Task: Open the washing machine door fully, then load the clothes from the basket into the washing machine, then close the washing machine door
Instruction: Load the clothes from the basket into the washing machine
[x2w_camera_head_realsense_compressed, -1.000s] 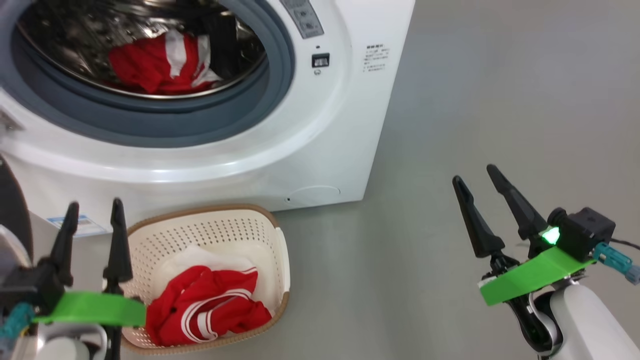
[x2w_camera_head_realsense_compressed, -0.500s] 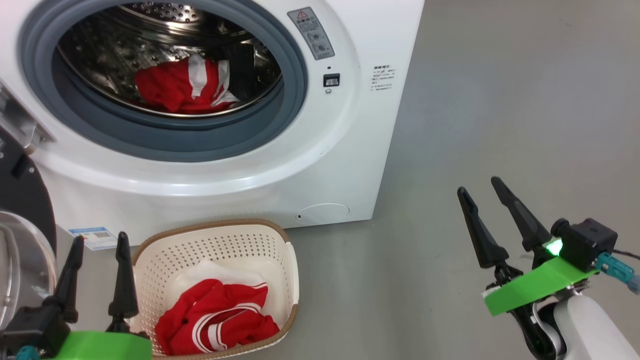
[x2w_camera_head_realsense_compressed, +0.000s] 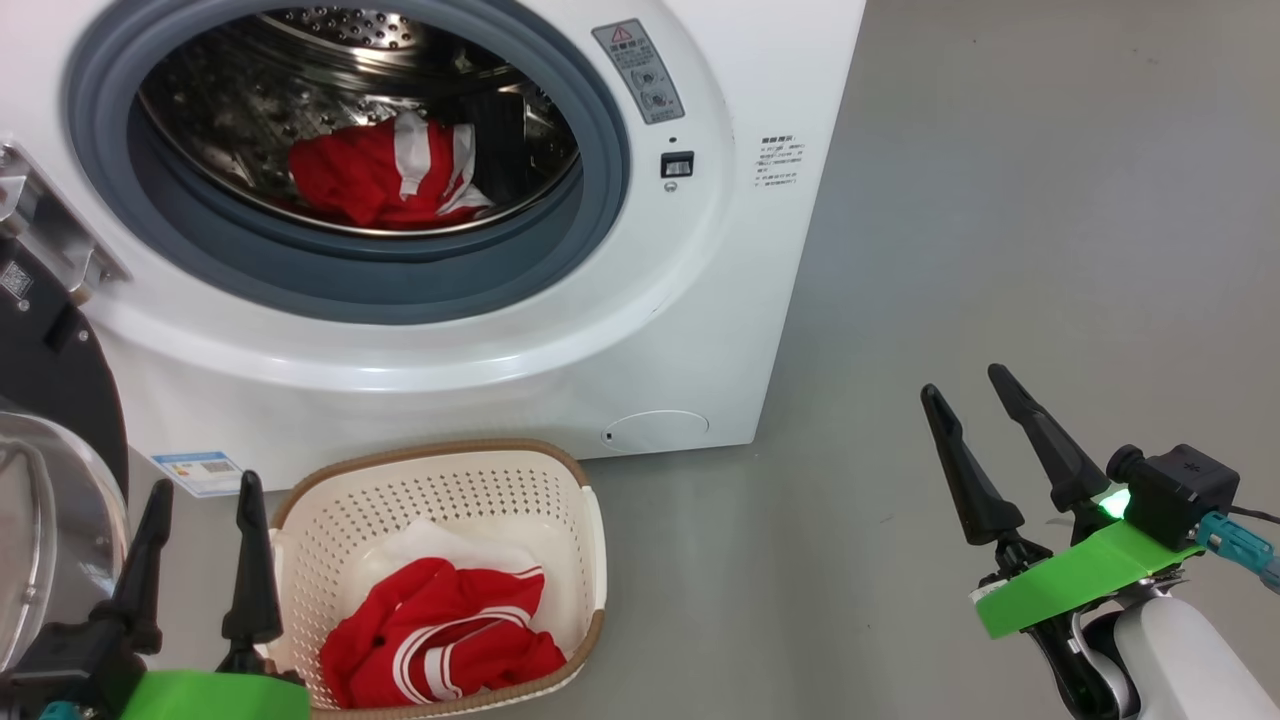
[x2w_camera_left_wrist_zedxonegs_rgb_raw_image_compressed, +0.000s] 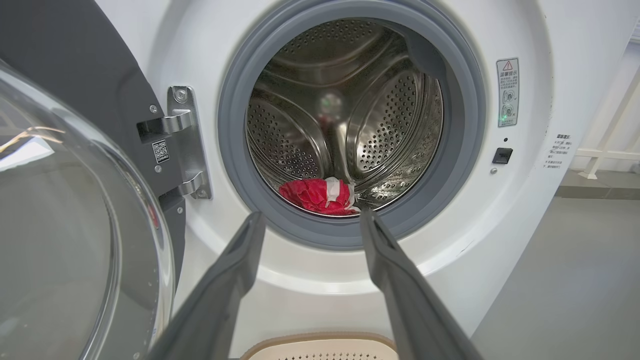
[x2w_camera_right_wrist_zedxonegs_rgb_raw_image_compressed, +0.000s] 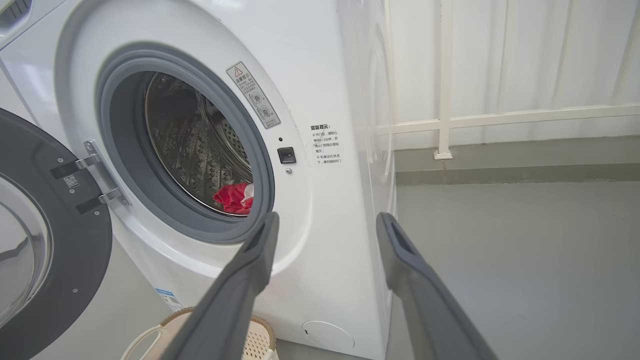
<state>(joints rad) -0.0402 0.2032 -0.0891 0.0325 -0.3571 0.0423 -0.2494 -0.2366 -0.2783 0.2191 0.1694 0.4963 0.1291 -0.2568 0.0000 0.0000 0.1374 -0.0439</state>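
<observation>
The white washing machine (x2w_camera_head_realsense_compressed: 700, 330) stands with its door (x2w_camera_head_realsense_compressed: 50, 470) swung wide open at the left, glass bowl facing me. One red garment with white trim (x2w_camera_head_realsense_compressed: 385, 180) lies in the steel drum, also seen as the same garment (x2w_camera_left_wrist_zedxonegs_rgb_raw_image_compressed: 317, 195) in the left wrist view. More red striped clothes (x2w_camera_head_realsense_compressed: 440, 640) lie in the cream basket (x2w_camera_head_realsense_compressed: 590, 540) on the floor below the opening. My left gripper (x2w_camera_head_realsense_compressed: 200, 490) hangs open just left of the basket, empty. My right gripper (x2w_camera_head_realsense_compressed: 968, 382) is open and empty over bare floor at the right.
The grey floor (x2w_camera_head_realsense_compressed: 1050, 200) stretches to the right of the washer. A white railing (x2w_camera_right_wrist_zedxonegs_rgb_raw_image_compressed: 500, 117) and pale wall stand behind it. The open door (x2w_camera_left_wrist_zedxonegs_rgb_raw_image_compressed: 75, 200) fills the space left of my left gripper.
The head camera has tilted, so the whole scene sits lower and more of the drum and door shows. Both grippers stay open and empty; the clothes have not moved.
</observation>
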